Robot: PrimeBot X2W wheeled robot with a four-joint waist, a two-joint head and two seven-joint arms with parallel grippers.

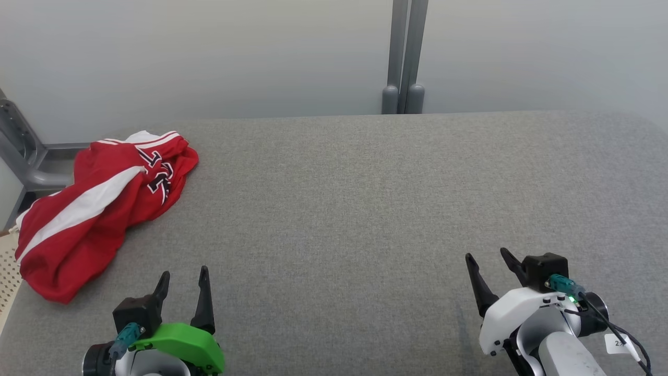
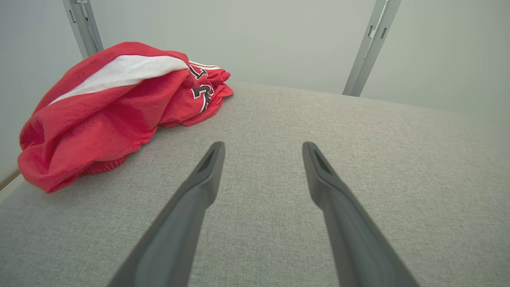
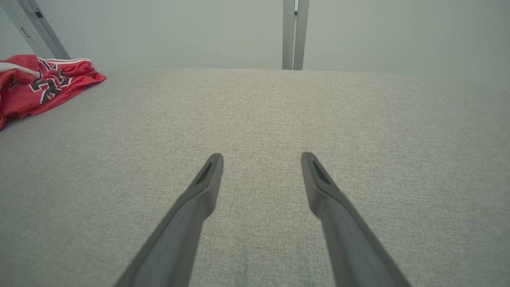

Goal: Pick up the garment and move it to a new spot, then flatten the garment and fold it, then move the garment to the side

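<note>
A crumpled red garment [image 1: 99,203] with white stripes and dark lettering lies bunched at the left edge of the grey table [image 1: 365,209]. My left gripper [image 1: 183,274] stands open near the front left, just right of and below the garment, touching nothing. In the left wrist view the garment [image 2: 107,111] sits to the upper left of the left gripper [image 2: 263,147]. My right gripper [image 1: 488,256] stands open at the front right, far from the cloth. In the right wrist view the garment [image 3: 40,83] shows at the far left, well away from the right gripper [image 3: 261,157].
A grey metal post [image 1: 404,57] rises behind the table's far edge at the middle. A metal frame [image 1: 23,151] stands off the table's left rear corner, behind the garment. A pale wall [image 1: 209,52] closes the back.
</note>
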